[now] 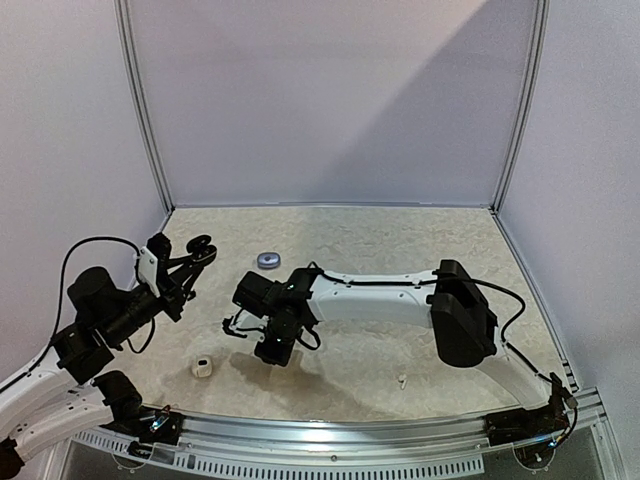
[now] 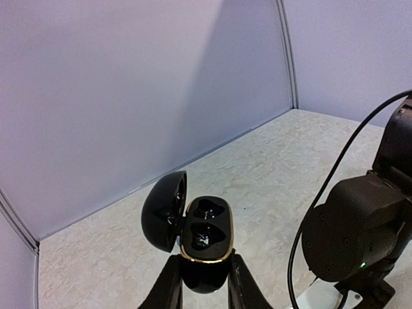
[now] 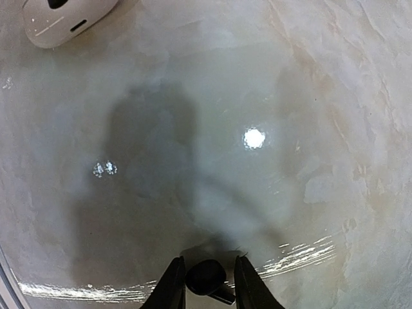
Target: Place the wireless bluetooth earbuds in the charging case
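Observation:
A black charging case (image 2: 205, 239) with a gold rim sits pinched between the fingers of my left gripper (image 2: 205, 280), held above the table's left side (image 1: 200, 250). Its lid (image 2: 164, 209) is swung open and both cavities are empty. Near the table's middle my right gripper (image 1: 272, 350) points down at the surface. In the right wrist view its fingers (image 3: 174, 286) straddle a black earbud (image 3: 206, 277) lying on the table. The left finger touches the bud and a thin gap shows on the right. A small white earbud (image 1: 402, 380) lies near the front right.
A white case (image 1: 203, 367) stands at the front left, its corner also in the right wrist view (image 3: 64, 19). A silvery-grey case (image 1: 268, 259) lies further back. The right arm's body (image 2: 360, 225) is close beside the left gripper. Walls enclose the table.

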`<state>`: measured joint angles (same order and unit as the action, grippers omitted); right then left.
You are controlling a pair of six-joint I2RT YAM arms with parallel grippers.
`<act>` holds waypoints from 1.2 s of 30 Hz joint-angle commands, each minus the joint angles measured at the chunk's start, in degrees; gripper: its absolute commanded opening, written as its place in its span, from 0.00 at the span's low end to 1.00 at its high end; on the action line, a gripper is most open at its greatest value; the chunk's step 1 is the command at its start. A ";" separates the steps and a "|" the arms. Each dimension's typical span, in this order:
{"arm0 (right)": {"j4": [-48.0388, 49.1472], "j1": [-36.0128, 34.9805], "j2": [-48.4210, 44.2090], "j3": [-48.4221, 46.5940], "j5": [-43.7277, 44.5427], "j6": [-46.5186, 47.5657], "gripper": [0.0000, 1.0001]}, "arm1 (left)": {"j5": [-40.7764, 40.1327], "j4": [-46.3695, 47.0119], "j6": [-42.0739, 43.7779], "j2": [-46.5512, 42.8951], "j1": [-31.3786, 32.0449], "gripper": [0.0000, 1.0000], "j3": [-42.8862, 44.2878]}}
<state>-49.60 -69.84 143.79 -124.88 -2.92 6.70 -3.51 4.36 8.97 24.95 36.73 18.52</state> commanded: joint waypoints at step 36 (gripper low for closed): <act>62.66 1.82 -34.39 20.38 9.72 -35.93 0.00 | 6.65 57.77 -0.64 26.69 0.97 0.00 -2.71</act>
<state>1.78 -66.30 107.15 -105.95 5.67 -28.12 2.35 48.18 12.56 48.25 37.01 15.90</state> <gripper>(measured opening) 0.185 0.214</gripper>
